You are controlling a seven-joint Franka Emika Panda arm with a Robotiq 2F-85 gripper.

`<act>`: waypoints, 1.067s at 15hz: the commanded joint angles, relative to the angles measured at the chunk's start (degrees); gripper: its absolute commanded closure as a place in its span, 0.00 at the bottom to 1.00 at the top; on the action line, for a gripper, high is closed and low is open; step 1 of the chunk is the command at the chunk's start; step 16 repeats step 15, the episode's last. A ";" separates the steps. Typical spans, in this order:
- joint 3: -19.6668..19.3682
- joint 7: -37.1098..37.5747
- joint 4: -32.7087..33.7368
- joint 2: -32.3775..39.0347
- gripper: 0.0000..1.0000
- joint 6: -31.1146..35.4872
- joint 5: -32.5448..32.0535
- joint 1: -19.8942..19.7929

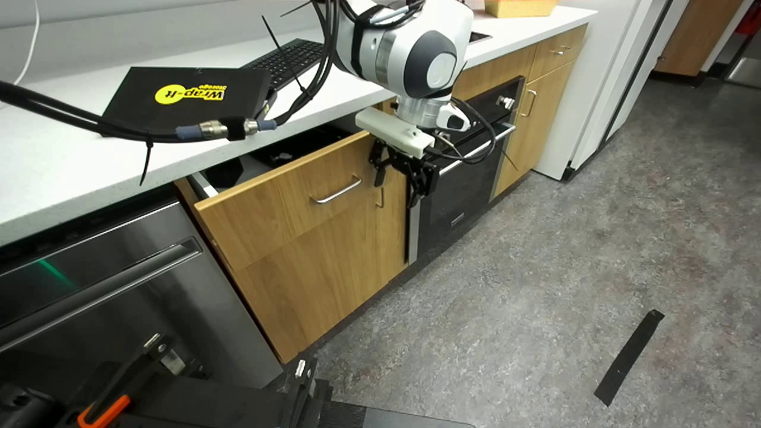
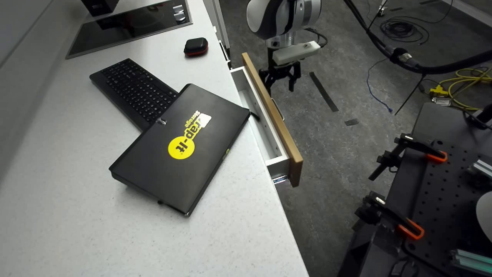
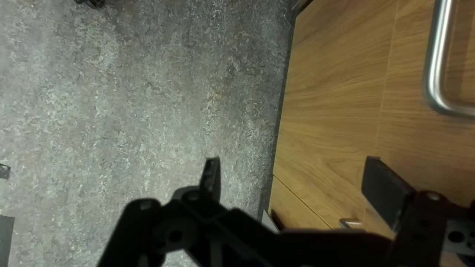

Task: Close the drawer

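Left of centre in an exterior view, the open drawer (image 1: 279,205) holds black items (image 1: 226,172) behind its oak front (image 1: 339,163); the gripper (image 1: 395,192) gapes wide, empty.

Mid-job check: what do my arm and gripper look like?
The arm is white with a rounded dark-grey joint cap, a black strap and black cables. An off-white bar sits above the black gripper, which has two jointed fingers.

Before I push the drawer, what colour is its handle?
Silver; the drawer handle shows best in the wrist view, though partly cut off.
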 commanded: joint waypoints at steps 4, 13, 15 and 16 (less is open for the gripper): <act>4.02 -2.49 12.17 10.81 0.00 -0.14 2.01 2.02; 4.03 -4.43 14.26 12.70 0.00 -0.18 0.40 4.02; 4.05 -4.77 14.50 12.87 0.00 -0.22 0.33 4.00; 4.05 -4.77 14.50 12.87 0.00 -0.22 0.33 4.00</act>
